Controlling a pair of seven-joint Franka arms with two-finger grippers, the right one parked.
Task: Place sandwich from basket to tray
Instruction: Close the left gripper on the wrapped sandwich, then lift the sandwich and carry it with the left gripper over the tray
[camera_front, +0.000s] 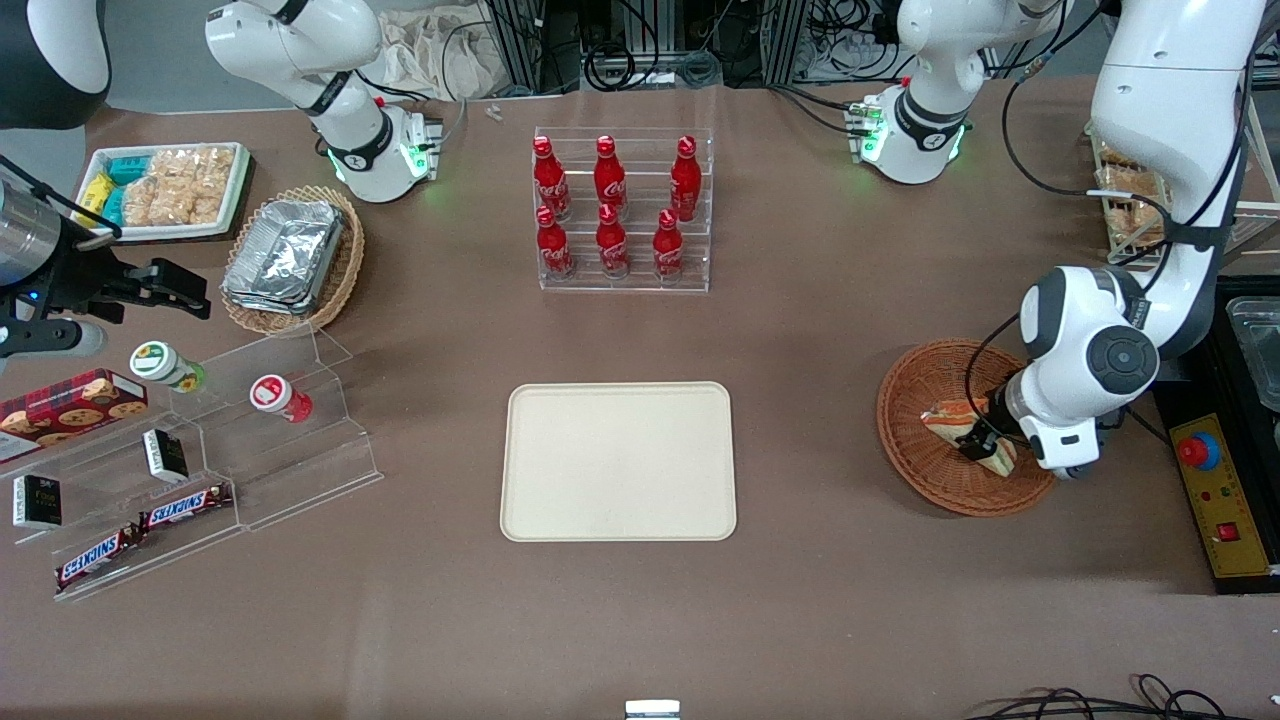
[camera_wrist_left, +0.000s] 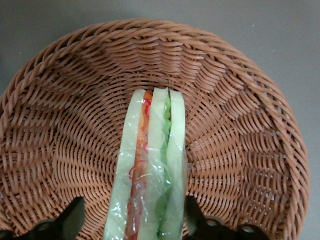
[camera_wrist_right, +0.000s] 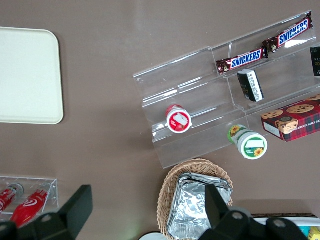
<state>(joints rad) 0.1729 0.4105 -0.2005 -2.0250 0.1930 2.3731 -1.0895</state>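
The wrapped sandwich (camera_front: 950, 417), pale bread with orange, red and green stripes, lies in the round reddish-brown basket (camera_front: 912, 400) toward the working arm's end of the table. My left gripper (camera_front: 982, 441) is down inside the basket. In the left wrist view the gripper (camera_wrist_left: 134, 220) is open and straddles the sandwich (camera_wrist_left: 152, 165), which stands on edge on the basket (camera_wrist_left: 65, 125) floor. One finger (camera_wrist_left: 192, 215) is against the wrap; the other finger (camera_wrist_left: 75, 215) stands apart from it. The cream-beige tray (camera_front: 618, 460) lies bare at the table's middle and also shows in the right wrist view (camera_wrist_right: 25, 75).
A clear rack of red cola bottles (camera_front: 622, 210) stands farther from the front camera than the tray. A control box with a red button (camera_front: 1218, 495) lies beside the basket. A tan basket of foil containers (camera_front: 290, 255) and a clear snack stand (camera_front: 200, 470) are toward the parked arm's end.
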